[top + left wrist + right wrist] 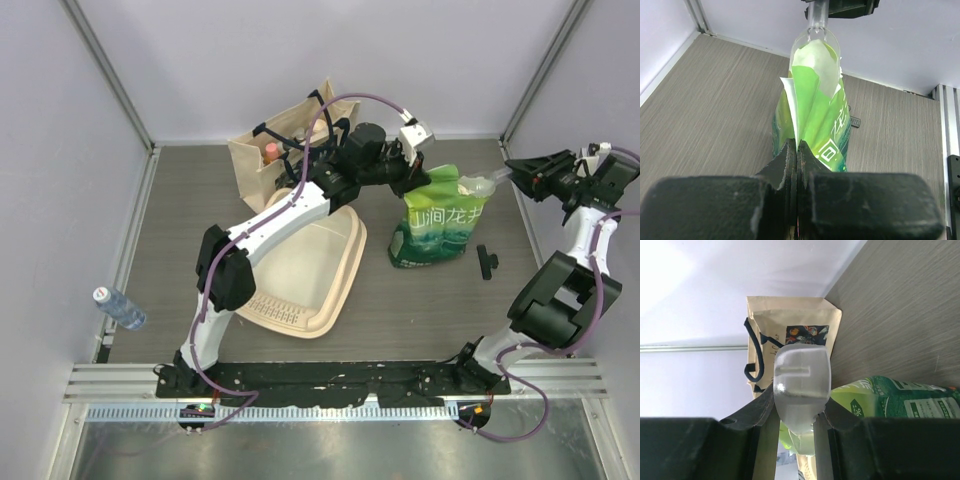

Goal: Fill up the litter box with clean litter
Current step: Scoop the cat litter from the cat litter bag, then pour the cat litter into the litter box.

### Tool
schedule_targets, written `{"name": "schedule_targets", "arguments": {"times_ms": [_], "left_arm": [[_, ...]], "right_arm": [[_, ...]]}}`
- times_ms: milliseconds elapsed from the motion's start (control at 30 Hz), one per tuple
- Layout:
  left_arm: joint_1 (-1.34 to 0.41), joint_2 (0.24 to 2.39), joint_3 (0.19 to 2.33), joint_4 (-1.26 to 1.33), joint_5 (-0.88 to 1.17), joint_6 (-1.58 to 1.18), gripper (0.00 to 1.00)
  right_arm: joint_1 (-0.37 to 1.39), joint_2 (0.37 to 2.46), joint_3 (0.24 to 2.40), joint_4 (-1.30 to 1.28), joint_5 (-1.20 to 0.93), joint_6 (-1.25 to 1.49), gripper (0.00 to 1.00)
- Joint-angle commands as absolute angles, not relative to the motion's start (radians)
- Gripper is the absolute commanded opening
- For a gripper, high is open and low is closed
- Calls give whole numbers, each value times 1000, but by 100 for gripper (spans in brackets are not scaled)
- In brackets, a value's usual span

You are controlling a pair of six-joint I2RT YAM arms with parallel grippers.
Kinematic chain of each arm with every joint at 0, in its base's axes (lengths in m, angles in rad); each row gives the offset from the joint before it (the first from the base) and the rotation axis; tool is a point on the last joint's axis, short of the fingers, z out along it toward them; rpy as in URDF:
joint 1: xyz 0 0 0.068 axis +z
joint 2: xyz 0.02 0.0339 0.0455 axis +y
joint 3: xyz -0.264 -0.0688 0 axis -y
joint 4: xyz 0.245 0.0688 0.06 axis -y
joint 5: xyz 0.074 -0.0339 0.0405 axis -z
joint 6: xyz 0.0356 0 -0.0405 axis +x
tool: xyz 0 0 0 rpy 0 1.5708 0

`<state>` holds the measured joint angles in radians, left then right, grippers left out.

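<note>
- Litter box [345, 285] lies on the counter [430, 310], off to the left-arm side of your left end effector [410, 180] and nearer the bases. It is well apart from the right end effector [510, 172]. Its floor looks bare, and clean litter shows only in the scoop, so I judge filling has not begun.
- Top view: the left end effector pinches one top corner of the green bag [440, 230]. The right one holds a clear scoop [482, 184] at the bag's opposite top corner.
- Left wrist view: your fingers [790, 160] are pressed together on the bag's folded edge. The scoop's bowl [816, 37] sits in the bag mouth straight ahead of them. Hold that pinch firm and draw gently away from the scoop so the mouth gapes.
- Right wrist view: the right end effector [797, 415] is clamped on the scoop's handle [802, 385]. The bag [900, 400] lies beside the fingers, with a tote bag [790, 320] beyond them. Push the scoop deep, lift it level, and carry it slowly across to the tray. A tilted bowl would likely spill onto the counter.
</note>
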<state>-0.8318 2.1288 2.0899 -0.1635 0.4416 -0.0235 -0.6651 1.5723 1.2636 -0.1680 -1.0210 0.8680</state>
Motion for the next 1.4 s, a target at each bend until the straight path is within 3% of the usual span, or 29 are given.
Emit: {"name": "schedule_targets", "arguments": {"times_ms": [0, 533, 833, 1200, 1367], "left_arm": [[-767, 1993, 2095, -81, 405, -28, 0], [-716, 1930, 2043, -8, 394, -34, 0], [-716, 1934, 2029, -52, 428, -34, 0], [-715, 1960, 2069, -121, 425, 35, 0], [-715, 1965, 2124, -167, 425, 60, 16]], "right_arm": [[-749, 1569, 1356, 61, -986, 969, 1], [-788, 1583, 1272, 120, -991, 1052, 1], [-790, 1634, 1043, 555, -1008, 1408, 1], [-778, 1591, 1029, 641, -1078, 1523, 1], [-736, 1536, 980, 736, -1055, 1592, 1]]}}
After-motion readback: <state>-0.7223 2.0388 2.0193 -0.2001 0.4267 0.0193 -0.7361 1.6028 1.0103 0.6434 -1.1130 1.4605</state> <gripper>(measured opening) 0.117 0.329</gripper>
